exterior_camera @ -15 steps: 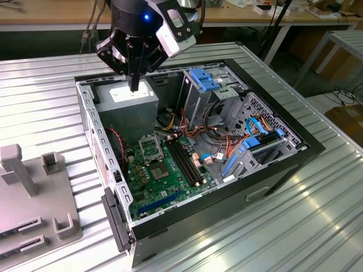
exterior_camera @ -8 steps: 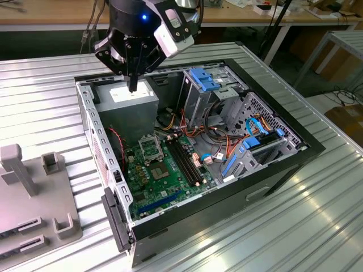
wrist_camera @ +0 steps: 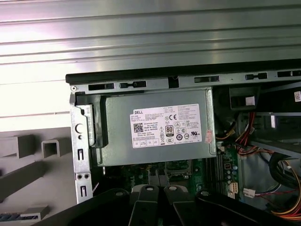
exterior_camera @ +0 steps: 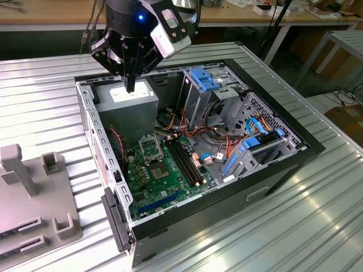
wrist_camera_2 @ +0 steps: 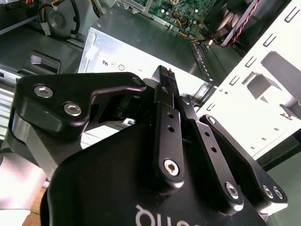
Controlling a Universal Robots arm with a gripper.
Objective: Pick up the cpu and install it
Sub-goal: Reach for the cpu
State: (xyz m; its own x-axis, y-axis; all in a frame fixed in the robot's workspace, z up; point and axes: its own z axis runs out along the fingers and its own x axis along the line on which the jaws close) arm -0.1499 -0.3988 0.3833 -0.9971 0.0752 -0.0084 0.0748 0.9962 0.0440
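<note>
- Ribbed metal table [exterior_camera: 272,238], 1: carries everything below.
- Grey fixture block [exterior_camera: 34,192], 1: outside the case, well apart from the power-supply box [exterior_camera: 127,102], toward the exterior view's left.
- Computer case [exterior_camera: 181,225], 1: lying open, with the power-supply box in its far corner.
- Open CPU socket [exterior_camera: 160,171], 1: on the motherboard, on the near side of the power-supply box.
- Socket's load frame, 1: black-and-metal, between the open CPU socket and the power-supply box.
- Blue drive brackets [exterior_camera: 205,79], 2: to the exterior view's right of the power-supply box.
- Gripper [exterior_camera: 130,85], 1: hangs directly over the power-supply box, close above its labelled top. Its fingers are pressed together, with nothing discernible between them.
- cpu: count and place cannot be told.
- Handling, as a judgement: the pick-up is not yet made. It calls for fingers spread before descent, a grasp on opposite edges, the chip kept level, and clearance from cables.
</note>
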